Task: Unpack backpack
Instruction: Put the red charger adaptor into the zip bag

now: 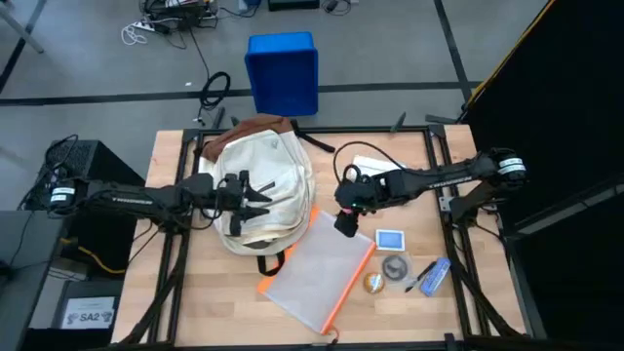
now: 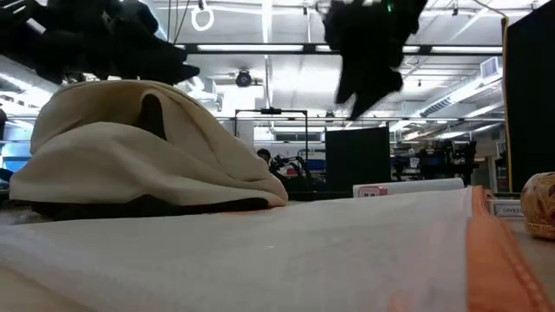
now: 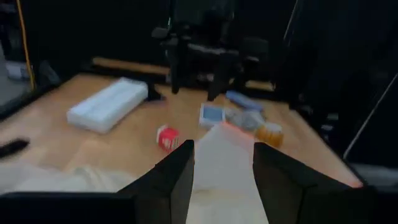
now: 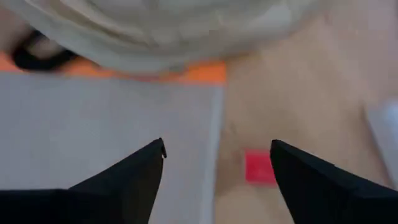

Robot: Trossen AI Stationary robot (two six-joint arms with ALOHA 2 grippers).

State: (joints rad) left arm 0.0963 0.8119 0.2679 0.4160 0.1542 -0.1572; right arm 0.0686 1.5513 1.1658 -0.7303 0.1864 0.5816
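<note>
The cream-white backpack (image 1: 255, 190) lies flat on the table's left half, its brown base toward the far edge. My left gripper (image 1: 265, 193) hovers open just over its middle, fingers pointing toward the table's right; the left wrist view shows the gripper (image 3: 224, 149) with nothing between its fingers. My right gripper (image 1: 345, 226) hangs open above the table right of the backpack, over the far corner of the clear orange-edged pouch (image 1: 317, 268). In the right wrist view, that gripper (image 4: 217, 146) has the pouch (image 4: 106, 124) and a small red object (image 4: 259, 167) below it.
A white box (image 1: 375, 164) lies at the far right. A blue card (image 1: 390, 239), a tape roll (image 1: 395, 268), an amber ball (image 1: 373, 283) and a black pen (image 1: 434, 276) lie at the near right. A blue bin (image 1: 283, 73) stands on the floor beyond the table.
</note>
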